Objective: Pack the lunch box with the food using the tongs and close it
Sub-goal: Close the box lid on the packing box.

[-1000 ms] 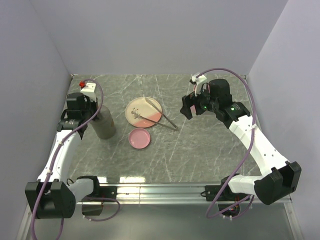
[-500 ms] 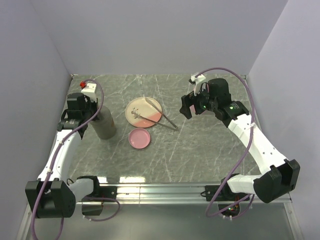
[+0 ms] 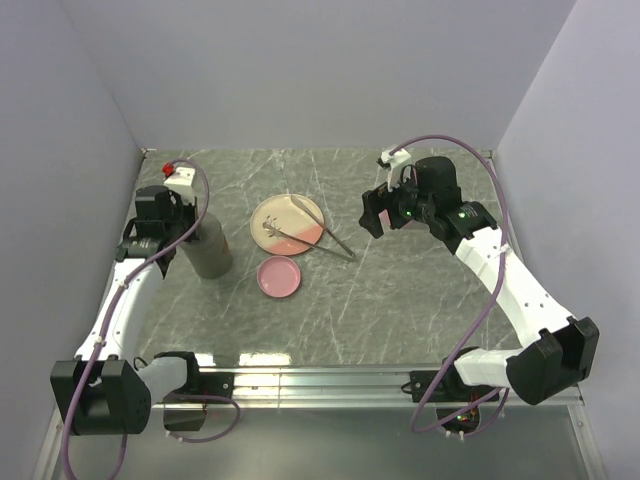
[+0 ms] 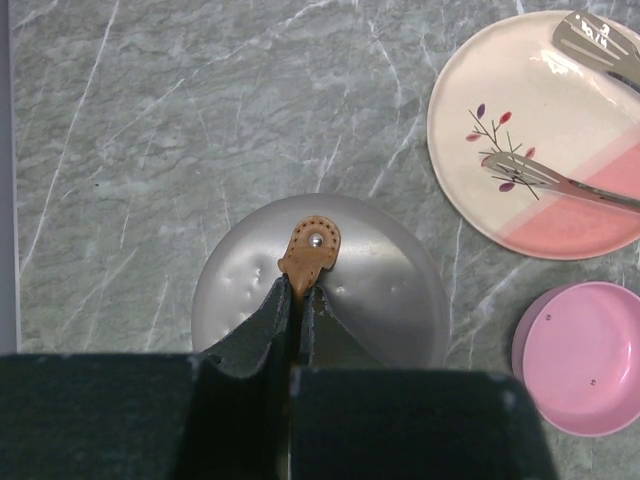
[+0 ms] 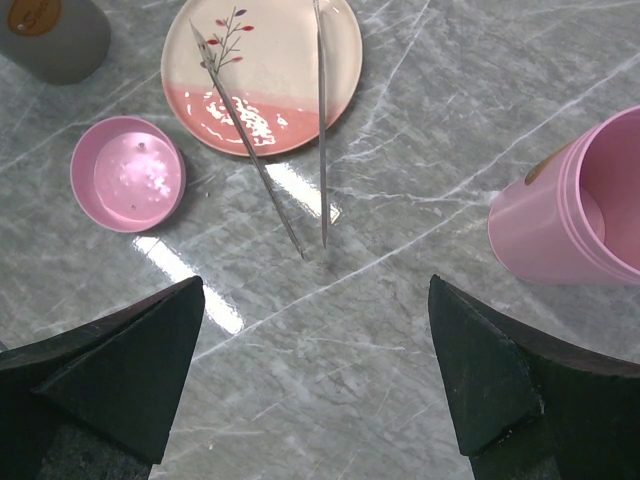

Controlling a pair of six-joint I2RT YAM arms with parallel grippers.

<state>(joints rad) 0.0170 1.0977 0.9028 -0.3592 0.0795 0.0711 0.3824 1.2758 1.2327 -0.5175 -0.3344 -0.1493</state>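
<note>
The lunch box (image 3: 210,250) is a grey cylinder at the left with a silver lid (image 4: 380,290). My left gripper (image 4: 298,292) is shut on the brown leather tab (image 4: 312,248) on top of that lid. The silver tongs (image 3: 322,240) lie with their tips on the pink-and-cream plate (image 3: 285,208) and their joined end on the table. In the right wrist view the tongs (image 5: 322,130) lie ahead of my right gripper (image 5: 318,290). It hovers open above the bare marble, holding nothing. No food shows in any view.
A shallow pink lid or dish (image 3: 279,277) lies just in front of the plate. An open pink tub (image 5: 570,215) stands on the table at the right of the right wrist view. Walls close in the table on three sides.
</note>
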